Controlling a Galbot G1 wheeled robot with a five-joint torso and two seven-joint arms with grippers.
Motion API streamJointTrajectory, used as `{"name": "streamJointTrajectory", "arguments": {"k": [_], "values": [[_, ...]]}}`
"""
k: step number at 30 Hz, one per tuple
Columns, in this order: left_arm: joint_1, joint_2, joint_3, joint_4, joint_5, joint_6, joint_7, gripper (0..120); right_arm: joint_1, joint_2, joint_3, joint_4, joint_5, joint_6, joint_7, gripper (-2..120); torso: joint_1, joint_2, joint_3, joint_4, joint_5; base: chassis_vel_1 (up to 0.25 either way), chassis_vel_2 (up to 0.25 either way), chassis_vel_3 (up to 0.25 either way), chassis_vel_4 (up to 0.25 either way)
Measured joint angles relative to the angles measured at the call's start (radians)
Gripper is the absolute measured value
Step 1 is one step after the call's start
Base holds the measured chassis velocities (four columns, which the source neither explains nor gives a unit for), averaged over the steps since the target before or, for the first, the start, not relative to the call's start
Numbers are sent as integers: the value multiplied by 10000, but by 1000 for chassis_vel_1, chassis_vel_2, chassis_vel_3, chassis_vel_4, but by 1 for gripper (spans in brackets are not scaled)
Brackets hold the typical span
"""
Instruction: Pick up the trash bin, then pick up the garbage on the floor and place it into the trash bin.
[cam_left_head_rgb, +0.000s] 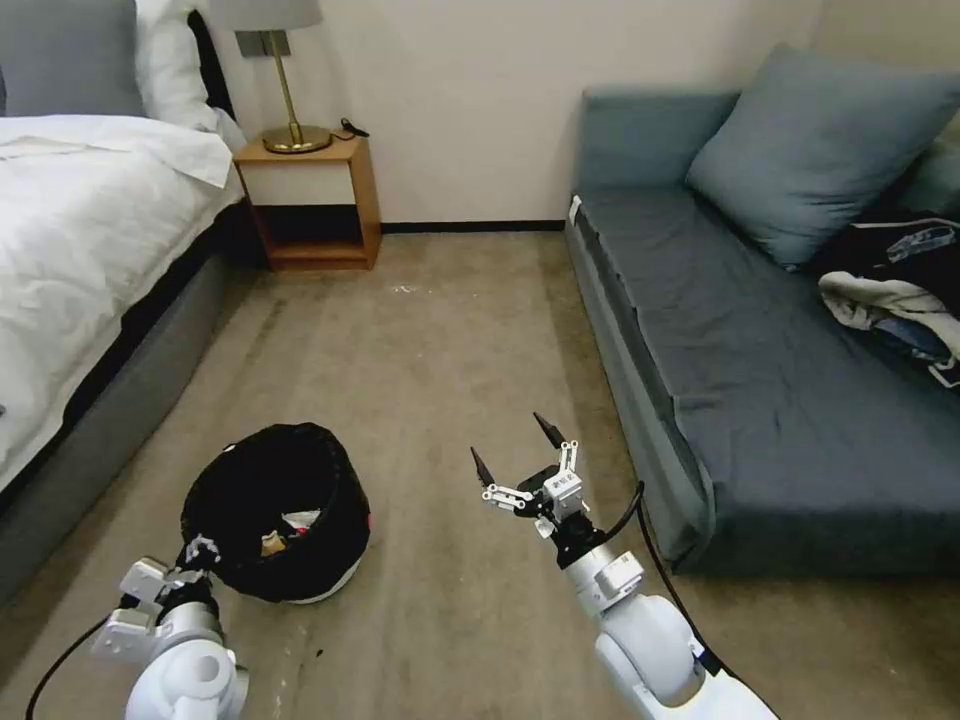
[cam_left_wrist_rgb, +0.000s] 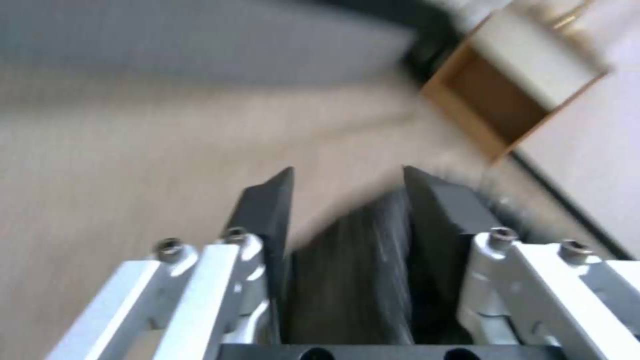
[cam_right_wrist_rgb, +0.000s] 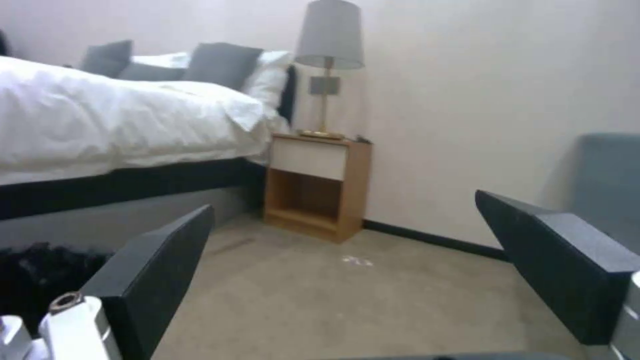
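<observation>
The trash bin (cam_left_head_rgb: 275, 515), round and lined with a crinkled black bag, is tilted over the carpet at the lower left, its whitish base (cam_left_head_rgb: 325, 592) showing underneath. My left gripper (cam_left_head_rgb: 200, 553) is opening at its near rim. In the left wrist view the black bag (cam_left_wrist_rgb: 353, 265) is loose between the parted dark fingers (cam_left_wrist_rgb: 267, 210) of the left gripper (cam_left_wrist_rgb: 347, 172). Small pieces of garbage (cam_left_head_rgb: 285, 535) lie inside the bin. My right gripper (cam_left_head_rgb: 508, 440) hangs open above the bare carpet to the bin's right, holding nothing. The right gripper (cam_right_wrist_rgb: 343, 207) faces the nightstand, with the bin (cam_right_wrist_rgb: 40, 280) at that view's edge.
A bed (cam_left_head_rgb: 90, 230) with white covers runs along the left. A wooden nightstand (cam_left_head_rgb: 315, 200) with a brass lamp (cam_left_head_rgb: 290, 90) stands at the back wall. On the right, a blue-grey sofa (cam_left_head_rgb: 760, 380) holds a cushion (cam_left_head_rgb: 820, 150) and a clothes heap (cam_left_head_rgb: 900, 290).
</observation>
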Motion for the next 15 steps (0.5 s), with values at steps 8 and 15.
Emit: {"name": "streamJointTrajectory", "arguments": {"k": [8, 15], "values": [[827, 392, 254, -578, 2136, -3905, 3627, 81, -625, 242, 1089, 341, 14, 594, -3, 100, 0, 0, 0, 1, 1, 0, 0, 0, 0], [1224, 214, 583, -1133, 4732, -4021, 4628, 100, -1674, 788, 2863, 866, -863, 1191, 535, 100, 0, 0, 0, 1, 2, 0, 0, 0, 0]]}}
